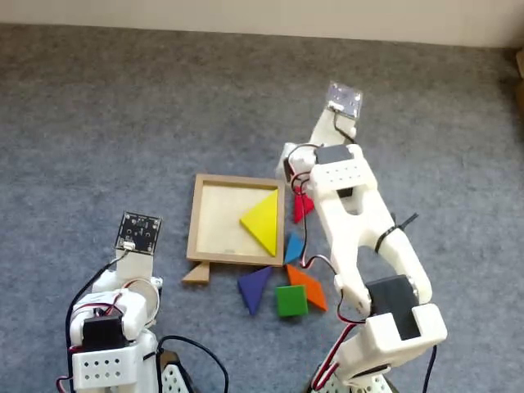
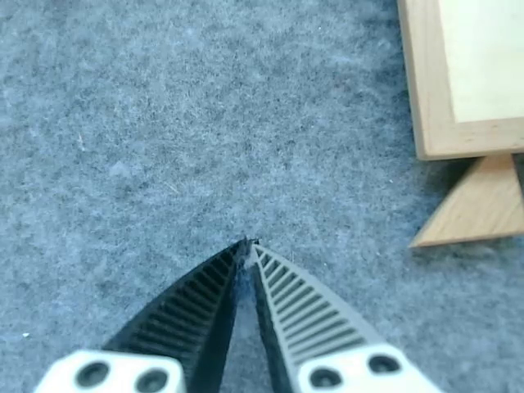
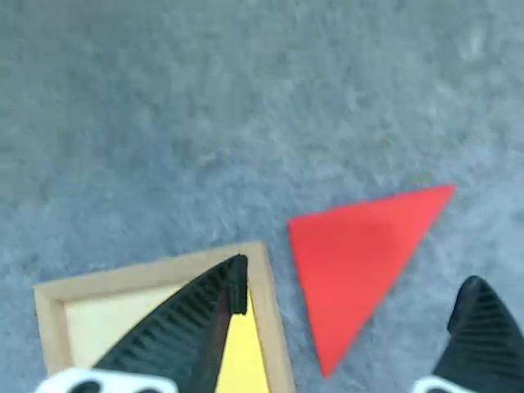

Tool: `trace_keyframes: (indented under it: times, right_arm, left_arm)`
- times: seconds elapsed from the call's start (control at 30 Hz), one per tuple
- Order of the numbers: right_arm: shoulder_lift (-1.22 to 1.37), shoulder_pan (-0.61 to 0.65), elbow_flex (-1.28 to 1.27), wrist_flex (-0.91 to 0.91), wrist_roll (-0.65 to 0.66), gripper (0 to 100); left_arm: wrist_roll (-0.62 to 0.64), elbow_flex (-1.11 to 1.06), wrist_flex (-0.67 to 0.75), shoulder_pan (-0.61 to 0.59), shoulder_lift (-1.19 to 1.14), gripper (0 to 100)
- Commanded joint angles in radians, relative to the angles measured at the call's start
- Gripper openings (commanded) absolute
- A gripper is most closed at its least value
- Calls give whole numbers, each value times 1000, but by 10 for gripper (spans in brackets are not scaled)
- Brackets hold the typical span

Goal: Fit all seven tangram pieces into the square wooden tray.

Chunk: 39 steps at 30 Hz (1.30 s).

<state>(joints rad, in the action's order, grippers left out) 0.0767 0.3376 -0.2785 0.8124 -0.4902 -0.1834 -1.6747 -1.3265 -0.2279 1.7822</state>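
Handling: I judged the pieces thin, stiff and light. The painted faces looked smooth, so probably slick, and they lay flat, leaving only the edges to bite on.
Grip point: on the red triangle [image 3: 360,246] I would have pinched edge to edge across a narrower stretch near a corner, fingertips down on the desk [image 1: 123,123] on either side. The felt-like surface would likely give a little.
Red triangle: bright red with crisp corners, flat on the desk just beside the tray [image 3: 155,274] and outside its rim. I saw a thin strip of desk between them.
Right end effector [image 3: 354,274]: spread wide and empty, hanging over the red triangle. One finger sat above the tray corner, the other past the triangle's far side.
Left end effector [image 2: 247,243]: pressed together and empty, over bare desk near the tray's other corner.
Tray: pale wood, square, raised rim, mid-desk.
Seated: only the yellow triangle [image 1: 262,219], lying against the rim on the red triangle's side.
Loose: the blue piece [image 1: 293,246] lay just beside the rim. The purple triangle [image 1: 255,286], green square [image 1: 291,300] and orange piece [image 1: 307,285] clustered near it. The tan triangle [image 2: 479,205] touched the tray corner.
Progress: one of seven in, by my read.
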Motion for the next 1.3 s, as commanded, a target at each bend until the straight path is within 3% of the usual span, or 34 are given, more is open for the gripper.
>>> trace_keyframes:
  times: [0.0, 0.23, 1.07, 1.27]
  right_arm:
    - [45, 12, 65, -65, -12, 368]
    - [220, 5, 179, -74, -18, 368]
    - [371, -58, 243, -87, -92, 365]
    - [371, -59, 246, 4, -91, 365]
  left_arm:
    - [9, -21, -8, -7, 30, 8]
    - [9, -21, -8, -7, 30, 8]
    - [9, -21, -8, -7, 30, 8]
    - [9, -21, -8, -7, 30, 8]
